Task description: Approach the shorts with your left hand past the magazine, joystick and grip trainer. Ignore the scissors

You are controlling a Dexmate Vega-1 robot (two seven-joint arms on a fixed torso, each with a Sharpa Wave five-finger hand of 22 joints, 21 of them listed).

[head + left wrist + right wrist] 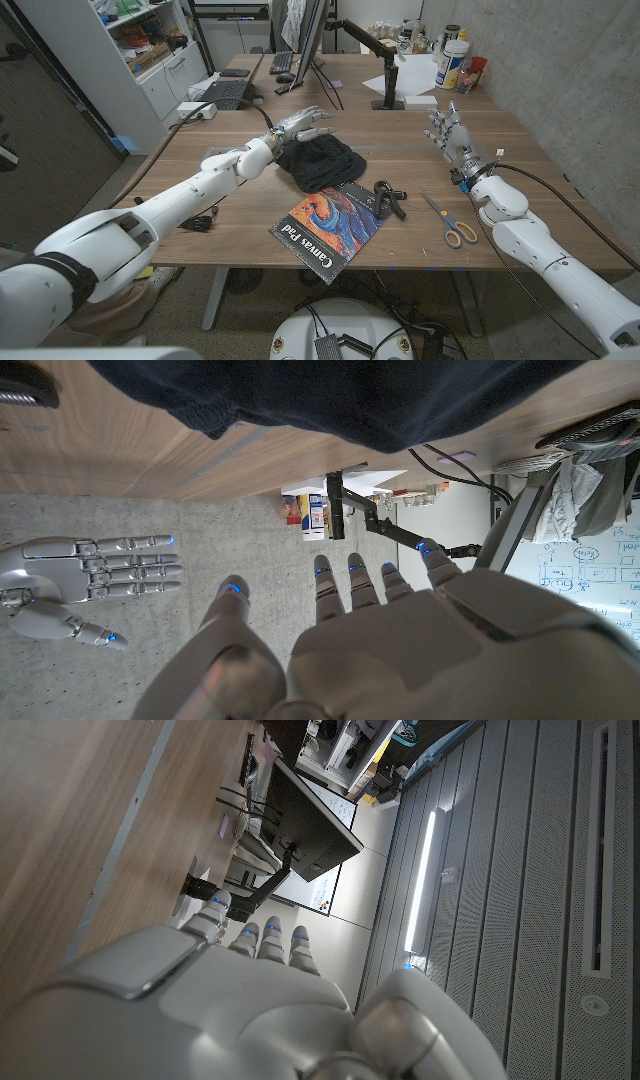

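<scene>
Black cloth, the shorts (320, 160) lie bunched near the middle of the wooden desk (400, 140), and everything else is best placed from them. The left robot hand (303, 124) hovers at their far-left edge with its fingers spread wide and nothing in them; whether a fingertip already touches the cloth I cannot tell. The magazine (327, 229) lies just on the near side of the shorts, its far corner close to or under the cloth, and the grip trainer (390, 198) sits to the near right, touching or just beside the magazine's right edge. No joystick can be picked out. The main risk, as I judge it, is the forearm: it crosses low over the desk on the near-left side of the shorts, so a drop or a sweep rightward could nudge the magazine and shove the grip trainer with it. Spread fingers could also snag a fold and drag the whole bundle instead of settling on it. Open room lies left of the shorts, where bare wood runs to the desk's edge; beyond them stand a keyboard (222, 93) and cables. The scissors (449, 222) lie well to the right, and the right robot hand (452, 135), open and upright, waits beyond them.
</scene>
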